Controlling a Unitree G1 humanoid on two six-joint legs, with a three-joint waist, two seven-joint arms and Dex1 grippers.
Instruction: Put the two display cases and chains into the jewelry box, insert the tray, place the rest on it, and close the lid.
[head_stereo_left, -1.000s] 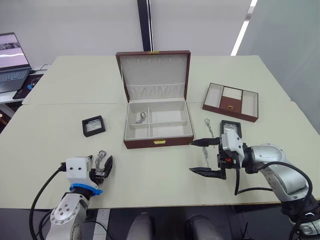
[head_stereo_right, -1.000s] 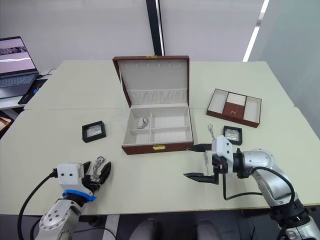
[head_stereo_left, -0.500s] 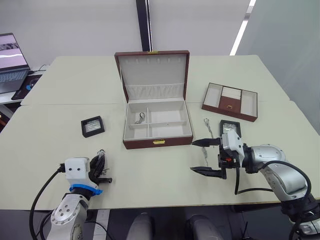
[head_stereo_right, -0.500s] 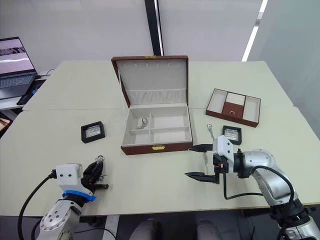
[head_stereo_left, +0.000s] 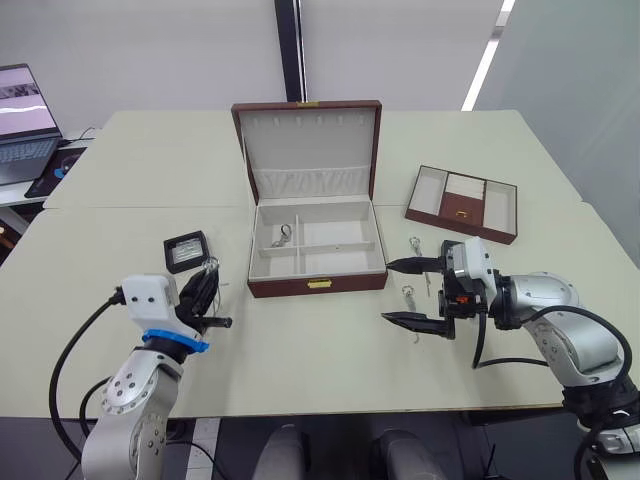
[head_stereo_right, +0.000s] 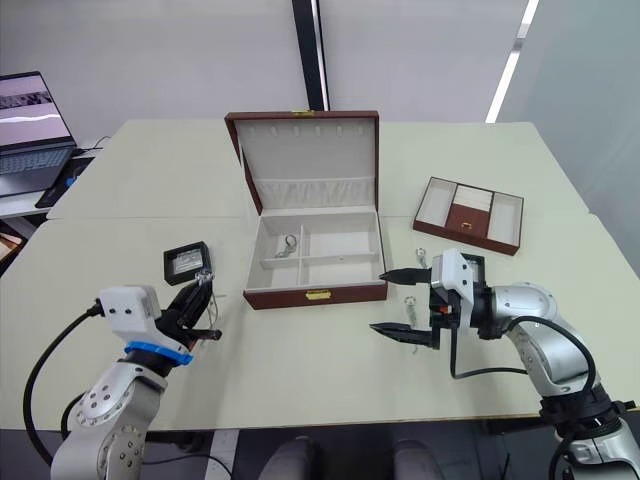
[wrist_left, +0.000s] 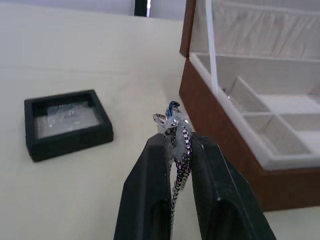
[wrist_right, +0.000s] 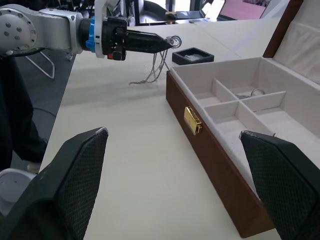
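Between left claw (wrist_left: 179, 150) tips, a chain (wrist_left: 176, 131), dangling in right wrist view.

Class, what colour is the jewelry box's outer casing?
The jewelry box is reddish-brown outside, with a cream lining; clearest in the right eye view.

Left gripper (wrist_left: 176, 150) raised, fingers pinched together; right gripper (head_stereo_left: 407, 293) fingers spread, apparently hovering.
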